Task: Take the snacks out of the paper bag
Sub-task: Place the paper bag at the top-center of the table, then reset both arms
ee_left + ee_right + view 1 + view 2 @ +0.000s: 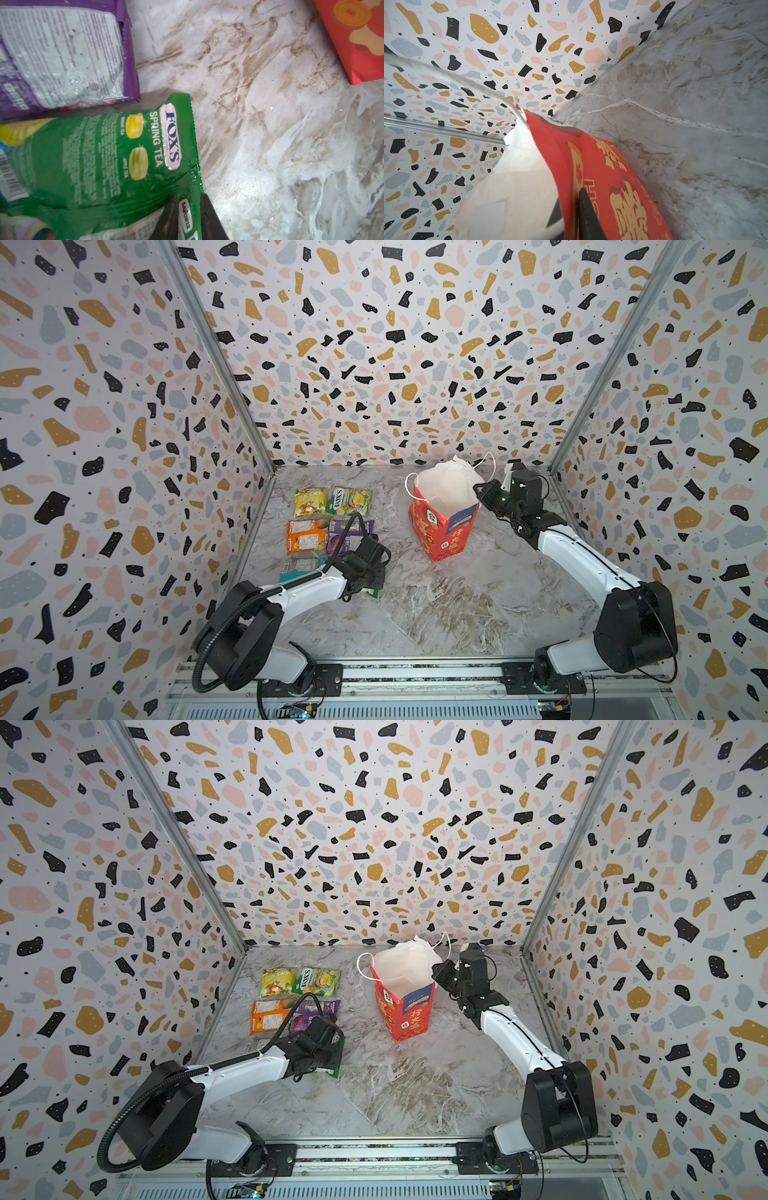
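Left gripper (190, 196): clenching on the edge of the green packet (93, 158), one finger on each face.
Green packet: sitting low at the bench (270, 124), just beside the purple packet (62, 54); whether it is resting there or hanging cannot be told.
Other snacks: the yellow packet (309, 502), yellow-green packet (349, 501), orange packet (307, 535) and teal packet (299, 566) are lying flat in rows, well apart from the bag.
Right gripper (570, 195): straddling the wall of the paper bag (612, 166) at its rim, one finger inside and one outside; whether it is pinching or slack cannot be told.
Paper bag: standing upright with its mouth open; no packet is showing in its white inside.
Step in hand: probably placing the green packet beside the teal one, likely the last snack.
Next move: calling for the packet to lie flat first, then for the left gripper to let go and lift straight up without dragging its neighbours.
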Motion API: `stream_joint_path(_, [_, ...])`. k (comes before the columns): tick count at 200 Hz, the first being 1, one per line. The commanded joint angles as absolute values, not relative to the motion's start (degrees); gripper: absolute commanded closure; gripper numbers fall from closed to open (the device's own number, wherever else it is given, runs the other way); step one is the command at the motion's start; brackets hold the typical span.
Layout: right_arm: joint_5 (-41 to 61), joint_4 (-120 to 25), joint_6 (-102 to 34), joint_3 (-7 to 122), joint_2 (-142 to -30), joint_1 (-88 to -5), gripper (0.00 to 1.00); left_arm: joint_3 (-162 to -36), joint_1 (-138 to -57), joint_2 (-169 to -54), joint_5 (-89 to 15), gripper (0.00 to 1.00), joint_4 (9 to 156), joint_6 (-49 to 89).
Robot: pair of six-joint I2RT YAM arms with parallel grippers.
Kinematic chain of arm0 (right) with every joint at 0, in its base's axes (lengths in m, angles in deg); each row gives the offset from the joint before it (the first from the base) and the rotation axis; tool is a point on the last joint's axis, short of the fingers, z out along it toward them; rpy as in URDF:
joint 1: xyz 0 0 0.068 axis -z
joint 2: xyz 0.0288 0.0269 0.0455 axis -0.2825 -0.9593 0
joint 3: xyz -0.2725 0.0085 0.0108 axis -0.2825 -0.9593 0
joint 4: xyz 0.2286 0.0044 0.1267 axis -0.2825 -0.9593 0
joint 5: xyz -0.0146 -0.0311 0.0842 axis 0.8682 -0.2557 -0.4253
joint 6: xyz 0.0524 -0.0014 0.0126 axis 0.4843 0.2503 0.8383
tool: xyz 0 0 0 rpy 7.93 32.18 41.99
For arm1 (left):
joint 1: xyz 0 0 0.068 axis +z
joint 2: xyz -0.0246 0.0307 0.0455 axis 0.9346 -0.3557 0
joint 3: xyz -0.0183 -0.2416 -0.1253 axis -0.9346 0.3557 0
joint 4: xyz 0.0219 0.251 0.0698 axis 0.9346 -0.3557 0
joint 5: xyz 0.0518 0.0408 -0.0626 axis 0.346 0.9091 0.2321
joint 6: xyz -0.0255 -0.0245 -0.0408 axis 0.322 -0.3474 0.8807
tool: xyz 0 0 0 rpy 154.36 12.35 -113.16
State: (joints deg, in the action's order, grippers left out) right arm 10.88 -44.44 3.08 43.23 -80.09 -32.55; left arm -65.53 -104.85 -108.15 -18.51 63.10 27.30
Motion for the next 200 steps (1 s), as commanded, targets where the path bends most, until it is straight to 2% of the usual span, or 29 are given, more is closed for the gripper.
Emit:
stream_joint_path(1, [10.7,-45.2,3.6,44.6,-79.7,-33.3,0.77,-68.7,-104.4,-104.2,-16.7,0.74,59.7,25.3])
stream_joint_path(19, [11.4,-46.0,3.7,45.5,-79.3,-33.6,0.61,-70.8,-104.4,-100.5,-16.0,0.69,59.0,24.4])
stream_joint_path(29, [11.1,-46.3,3.5,46.3,-79.1,-33.6,0.56,-72.3,-103.7,-98.2,-16.0,0.66,58.8,23.3])
stream_joint_path(43, [10.7,-46.5,2.3,47.6,-78.5,-33.6,0.54,-75.2,-101.7,-95.2,-16.8,0.63,59.5,21.7])
stream_joint_path(47, [10.6,-46.6,1.8,48.0,-78.3,-33.6,0.49,-76.0,-101.0,-94.4,-16.8,0.62,59.9,21.2])
stream_joint_path(54, [10.2,-46.6,1.1,48.7,-78.0,-33.6,0.41,-77.0,-99.7,-92.7,-16.5,0.56,61.0,20.6])
stream_joint_path(69, [8.6,-45.8,-1.0,49.6,-76.9,-33.5,0.35,-77.5,-97.1,-89.3,-14.6,0.46,65.6,19.8])
stream_joint_path(87, [7.8,-44.2,-3.1,48.9,-74.7,-33.5,0.11,-75.1,-95.2,-85.6,-10.0,0.34,75.6,19.9])
stream_joint_path(96, [7.5,-44.3,-4.5,49.1,-73.9,-33.3,0.00,-73.1,-94.6,-84.6,-7.8,0.32,79.7,20.2])
stream_joint_path(124, [9.9,-45.9,-8.8,47.8,-69.5,-32.4,0.01,-69.0,-93.0,-84.6,3.6,0.24,91.5,21.2])
stream_joint_path(151, [19.8,-37.7,-14.8,37.0,-61.2,-30.9,0.01,-61.6,-91.1,-85.0,14.7,0.04,104.8,18.7])
stream_joint_path(172, [23.9,-25.4,-18.8,23.7,-54.1,-26.7,0.01,-56.3,-87.9,-84.9,16.0,0.00,108.9,17.3])
stream_joint_path(200, [37.4,-14.0,-27.8,9.1,-48.4,-25.6,0.01,-49.3,-86.2,-84.2,20.8,0.00,111.5,17.3])
